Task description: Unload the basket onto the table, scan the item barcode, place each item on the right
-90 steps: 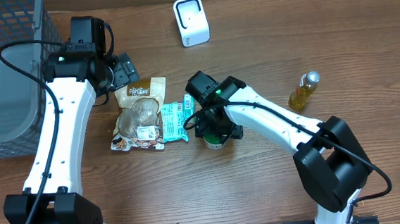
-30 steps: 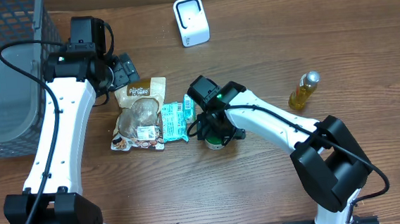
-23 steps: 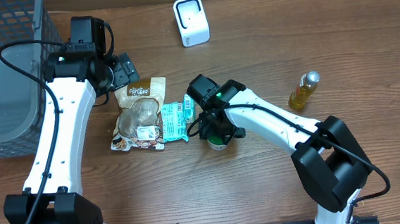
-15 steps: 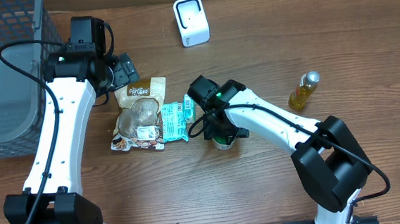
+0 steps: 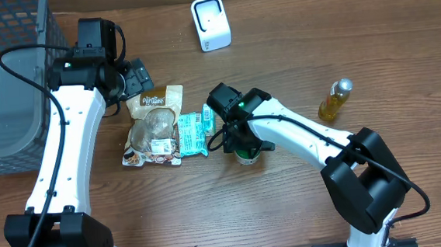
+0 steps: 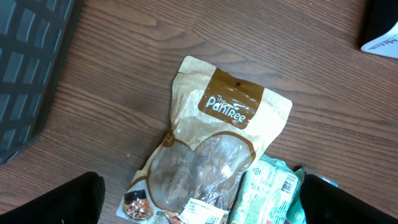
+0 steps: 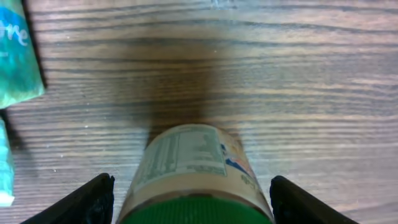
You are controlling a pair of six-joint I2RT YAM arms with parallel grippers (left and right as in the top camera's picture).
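Note:
A small jar with a green lid [image 7: 196, 180] stands upright on the wooden table, a printed label on its side. My right gripper [image 7: 199, 202] is closed around it, one finger on each side touching the jar. From overhead the jar [image 5: 245, 157] is mostly hidden under the right gripper [image 5: 241, 145]. The white scanner [image 5: 210, 23] stands at the back of the table. My left gripper [image 6: 202, 208] hangs open above a brown Pantree pouch [image 6: 217, 149], holding nothing.
A teal packet [image 5: 192, 133] with a barcode lies between the pouch [image 5: 154, 124] and the jar. A yellow oil bottle [image 5: 334, 100] stands to the right. A grey mesh basket [image 5: 8, 84] fills the left edge.
The right gripper and the jar between its fingers have shifted slightly to the right. The left arm has not moved.

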